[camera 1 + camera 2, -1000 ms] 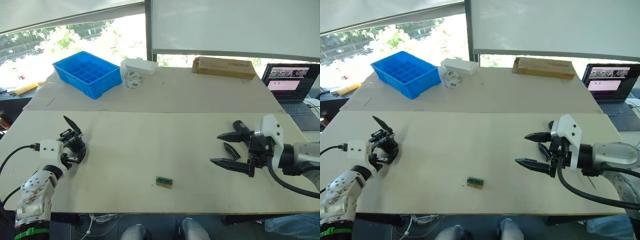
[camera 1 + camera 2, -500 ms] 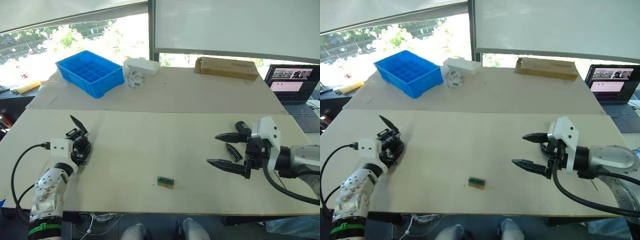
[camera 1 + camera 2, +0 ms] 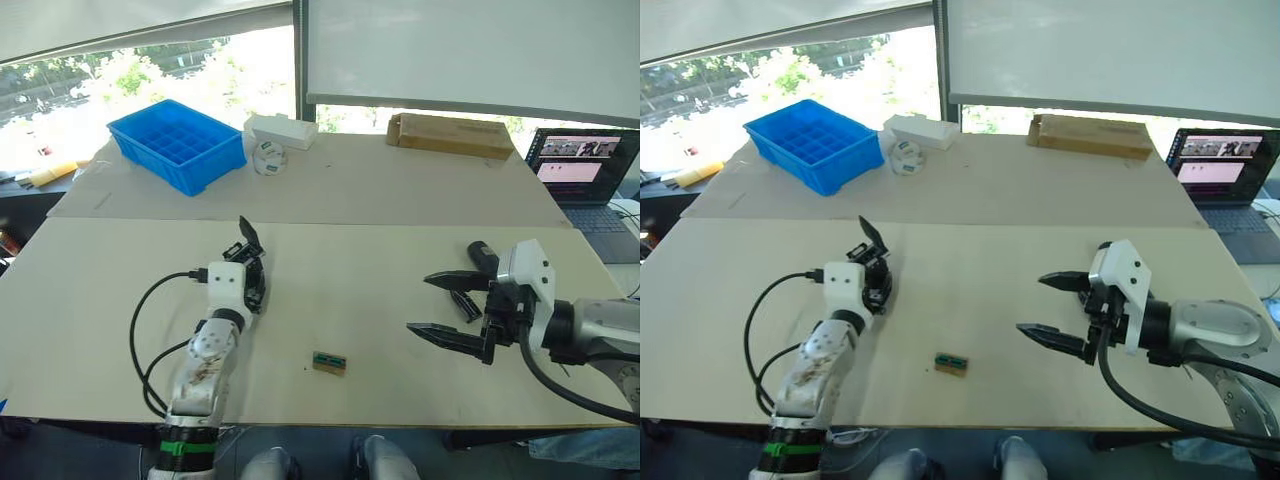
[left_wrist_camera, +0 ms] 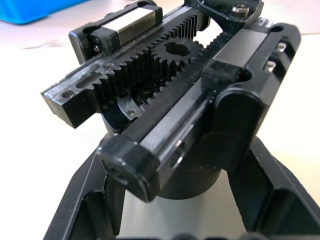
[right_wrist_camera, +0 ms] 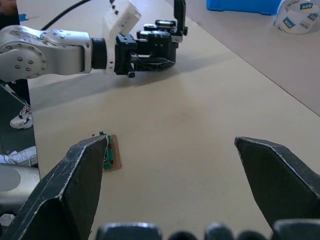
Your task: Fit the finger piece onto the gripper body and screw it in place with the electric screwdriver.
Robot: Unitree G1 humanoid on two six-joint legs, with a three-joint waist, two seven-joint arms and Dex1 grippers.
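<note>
Left eye view: left gripper (image 3: 249,280) clamps the gripper body (image 3: 247,268), its single finger pointing up and away. Right gripper (image 3: 447,307) spread, finger piece (image 3: 463,304) on the table below it.

the two head cameras look forward and down from above the near edge of the tabletop (image 3: 400,200), side by side, sharing nearly the whole scene out to the windows. the left wrist camera sits very close behind the gripper body (image 4: 170,100), looking along the tabletop. the right wrist camera looks low across the tabletop toward the left gripper (image 5: 150,50), sharing the small brown-and-green block (image 5: 110,157) with the head views
</note>
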